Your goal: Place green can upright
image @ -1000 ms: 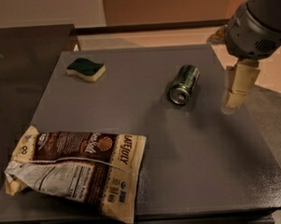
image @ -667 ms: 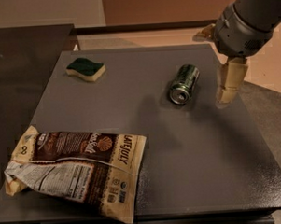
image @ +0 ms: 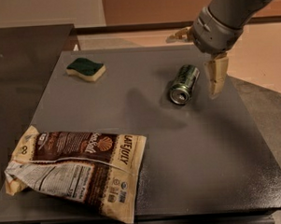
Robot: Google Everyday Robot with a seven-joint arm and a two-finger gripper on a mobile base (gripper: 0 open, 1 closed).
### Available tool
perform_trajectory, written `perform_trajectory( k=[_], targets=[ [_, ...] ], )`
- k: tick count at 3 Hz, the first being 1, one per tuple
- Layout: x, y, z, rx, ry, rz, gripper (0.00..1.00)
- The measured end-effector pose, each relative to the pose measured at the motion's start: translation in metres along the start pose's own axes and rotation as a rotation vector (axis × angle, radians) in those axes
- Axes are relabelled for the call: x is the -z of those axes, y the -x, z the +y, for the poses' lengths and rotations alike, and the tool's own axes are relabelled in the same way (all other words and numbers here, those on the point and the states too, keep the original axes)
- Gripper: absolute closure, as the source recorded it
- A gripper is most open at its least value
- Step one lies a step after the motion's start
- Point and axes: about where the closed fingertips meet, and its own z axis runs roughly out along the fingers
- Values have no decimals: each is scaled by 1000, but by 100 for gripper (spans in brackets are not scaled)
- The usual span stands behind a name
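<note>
Approach stage, with no grasp yet made. The small dark-green metal drink can (image: 184,84) lay on its side on the flat grey desk (image: 194,158), its silver pull-tab end toward the camera. The pale two-finger gripper (image: 193,65) hovered just beside the can's far right end, spread wide and holding nothing. The next move probably called for straddling the can's body, closing, then tipping it onto its base.

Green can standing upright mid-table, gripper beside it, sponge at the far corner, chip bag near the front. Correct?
No: in the camera view the green can lies on its side, not upright. The rest holds: gripper beside it, sponge at the far corner, chip bag near the front.
</note>
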Motion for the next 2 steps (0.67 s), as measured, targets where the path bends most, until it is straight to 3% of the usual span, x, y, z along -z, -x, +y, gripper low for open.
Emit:
perform_trajectory(
  k=[1,2],
  targets=[
    [-21,-7,-11,173,63,14,0],
    [-38,-16,-18,294,107,48,0]
  ],
)
